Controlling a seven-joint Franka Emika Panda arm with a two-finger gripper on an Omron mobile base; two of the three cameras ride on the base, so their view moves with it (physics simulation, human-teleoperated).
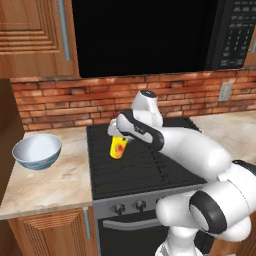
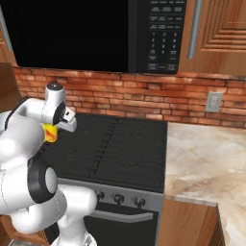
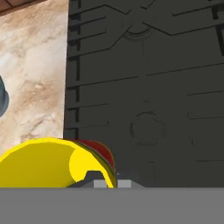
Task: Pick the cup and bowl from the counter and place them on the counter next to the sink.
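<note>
My gripper (image 1: pixel 118 136) is shut on the small yellow cup (image 1: pixel 118 148) with its red-orange mark, holding it tilted above the left part of the black stove top. From the right base view the cup (image 2: pixel 50 133) peeks out below the hand (image 2: pixel 58 124). In the hand view the cup's yellow rim (image 3: pixel 43 159) lies close at the lower left. The white bowl (image 1: pixel 36 150) with its blue-grey outside stands upright on the beige counter (image 1: pixel 55 187), left of the stove and apart from the gripper. The sink is out of view.
The black stove (image 1: pixel 135 165) with its knobs (image 1: pixel 129 205) lies between two stretches of counter; the right stretch (image 2: pixel 202 153) is bare. A brick wall (image 1: pixel 70 102) and a microwave (image 2: pixel 96 33) stand behind. A wooden panel (image 1: pixel 6 125) borders the counter's left end.
</note>
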